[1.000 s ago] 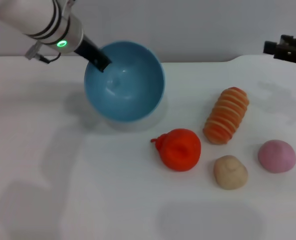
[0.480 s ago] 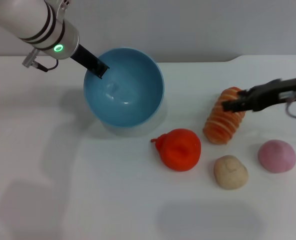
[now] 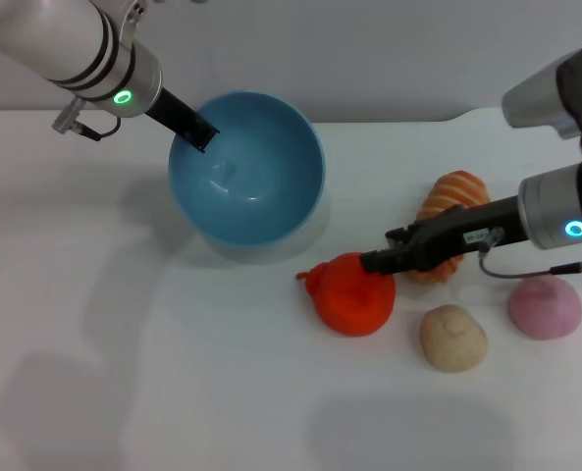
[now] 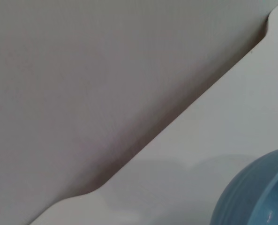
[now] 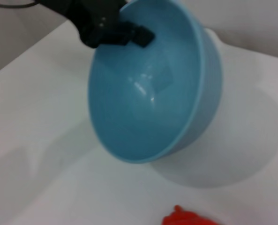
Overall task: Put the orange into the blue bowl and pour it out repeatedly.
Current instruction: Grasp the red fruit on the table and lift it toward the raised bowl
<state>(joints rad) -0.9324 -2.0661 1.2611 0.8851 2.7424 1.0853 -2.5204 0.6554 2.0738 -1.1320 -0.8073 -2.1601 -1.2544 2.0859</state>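
Note:
The blue bowl (image 3: 246,172) is held tilted above the table at the back left, its opening facing the front and right. My left gripper (image 3: 198,131) is shut on its far left rim. The right wrist view shows that grip (image 5: 111,26) on the bowl (image 5: 153,89). An edge of the bowl (image 4: 256,194) shows in the left wrist view. The orange (image 3: 354,294) lies on the table in front of and to the right of the bowl. Its top (image 5: 188,219) also shows in the right wrist view. My right gripper (image 3: 374,262) reaches in from the right, its tip just over the orange's top.
An orange-and-cream striped oblong (image 3: 454,201) lies behind my right gripper, partly hidden by it. A beige lump (image 3: 453,337) and a pink ball (image 3: 544,306) lie to the right of the orange. The white table (image 3: 124,343) stretches to the left and front.
My right arm has come in from the far right, past the striped oblong, to just over the orange. My left gripper still holds the tilted bowl, barely moved.

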